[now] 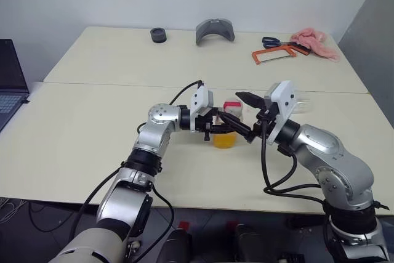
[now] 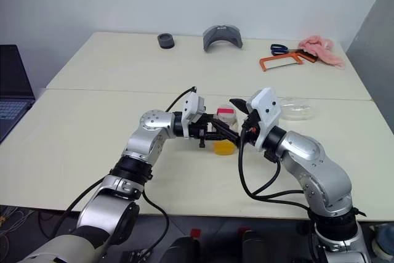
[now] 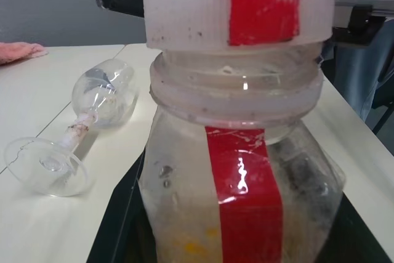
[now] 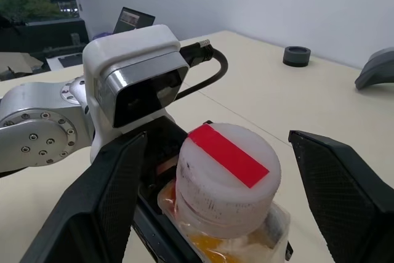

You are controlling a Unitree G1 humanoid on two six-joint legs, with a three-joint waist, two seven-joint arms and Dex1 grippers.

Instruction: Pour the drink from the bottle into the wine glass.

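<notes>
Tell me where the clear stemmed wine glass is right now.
The clear stemmed wine glass lies on its side on the cream table, in the head views just beyond the right gripper on the robot's right.

The left arm reaches forward with its elbow bent and its wrist turned inward, so the left gripper points level toward the robot's right, fingers clamped on the bottle. The right arm bends up from the right side (forearm raised), and the right gripper points forward and leftward, fingers spread wide either side of the cap, not touching it.
</notes>
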